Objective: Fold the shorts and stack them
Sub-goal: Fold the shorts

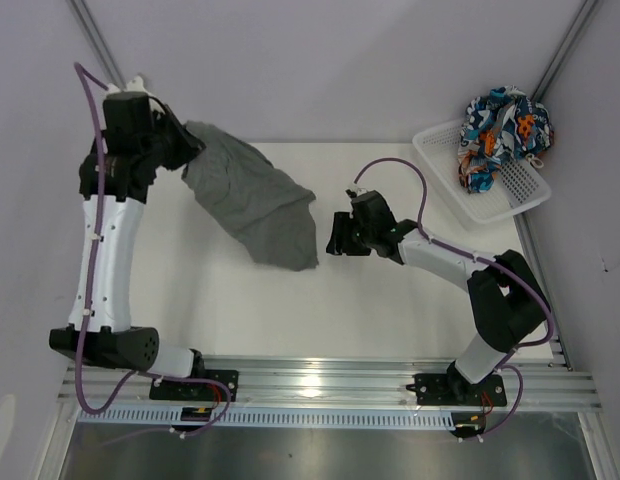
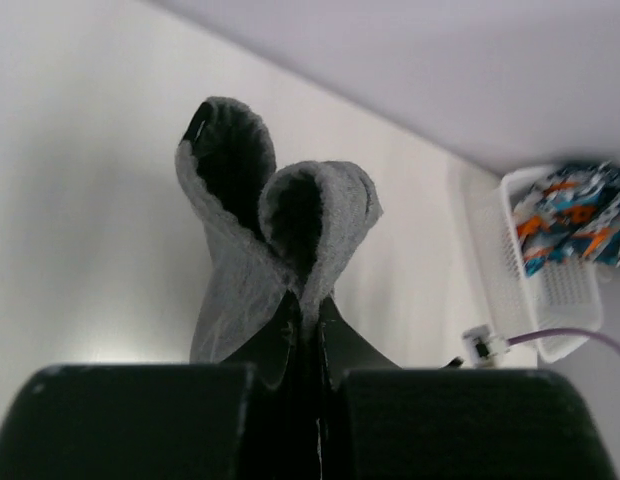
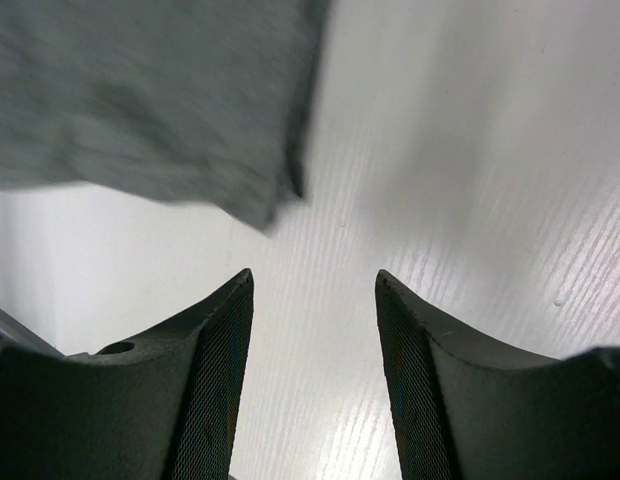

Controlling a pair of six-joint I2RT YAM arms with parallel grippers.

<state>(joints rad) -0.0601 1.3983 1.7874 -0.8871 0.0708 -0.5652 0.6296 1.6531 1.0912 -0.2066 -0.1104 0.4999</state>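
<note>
The dark grey shorts (image 1: 255, 200) hang slantwise from the far left down to the table's middle. My left gripper (image 1: 188, 145) is shut on their upper edge and holds it raised; in the left wrist view the cloth (image 2: 265, 235) bunches in two loops above the closed jaws. My right gripper (image 1: 333, 236) is open and empty just right of the shorts' lower corner, which shows in the right wrist view (image 3: 160, 100) ahead of the fingers (image 3: 215, 350). The patterned shorts (image 1: 505, 130) lie crumpled in the white mesh basket (image 1: 440, 150) at the far right.
The basket stands at the table's back right corner, also in the left wrist view (image 2: 550, 300). The white table (image 1: 290, 310) lies under both arms. Grey walls close the back and sides. A metal rail (image 1: 330, 380) runs along the near edge.
</note>
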